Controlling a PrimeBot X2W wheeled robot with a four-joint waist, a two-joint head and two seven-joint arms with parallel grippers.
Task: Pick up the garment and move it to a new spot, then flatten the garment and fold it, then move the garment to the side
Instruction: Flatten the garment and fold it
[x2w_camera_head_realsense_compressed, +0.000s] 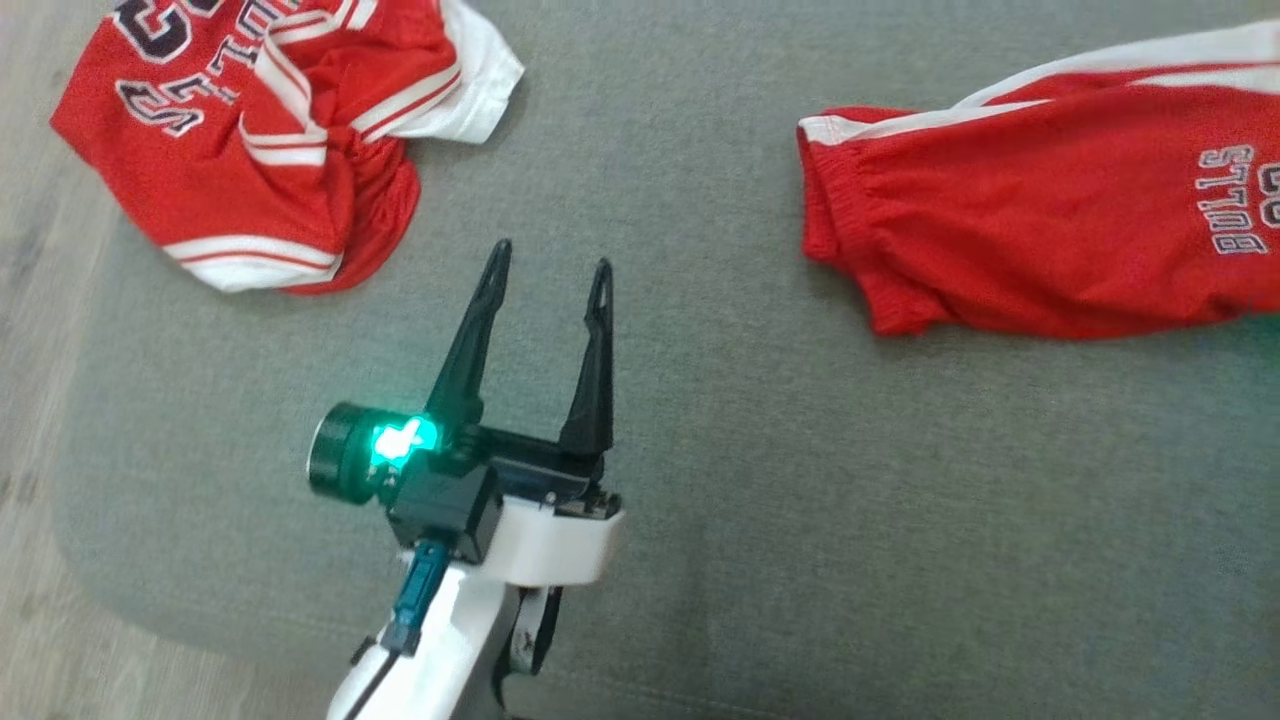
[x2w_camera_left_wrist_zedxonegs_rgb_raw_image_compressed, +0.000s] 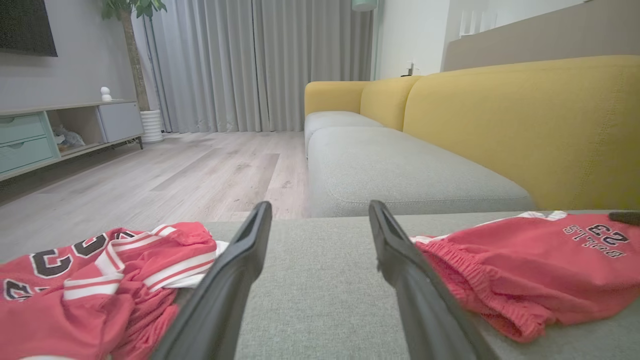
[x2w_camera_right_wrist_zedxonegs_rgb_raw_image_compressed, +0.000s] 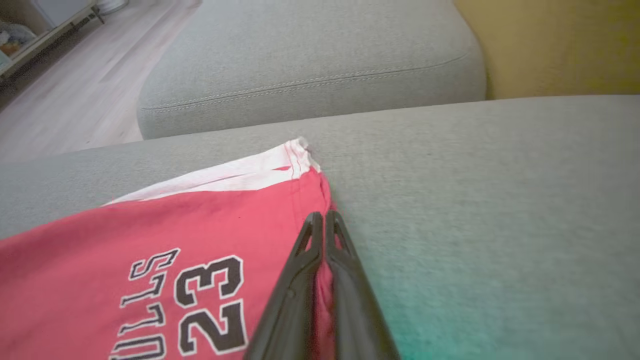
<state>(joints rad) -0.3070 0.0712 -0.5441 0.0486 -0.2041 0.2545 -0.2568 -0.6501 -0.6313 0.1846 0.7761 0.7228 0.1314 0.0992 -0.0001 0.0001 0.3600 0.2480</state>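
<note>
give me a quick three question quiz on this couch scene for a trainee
1. True or false: the left claw is open, between the crumpled red garment and the Bulls shorts.
2. The right claw is: A open over the floor; B shut on the shorts' edge; C shut on a yellow pillow.
3. Fill in: the number printed on the shorts is ___.
Key: 1 true; 2 B; 3 23.
</note>
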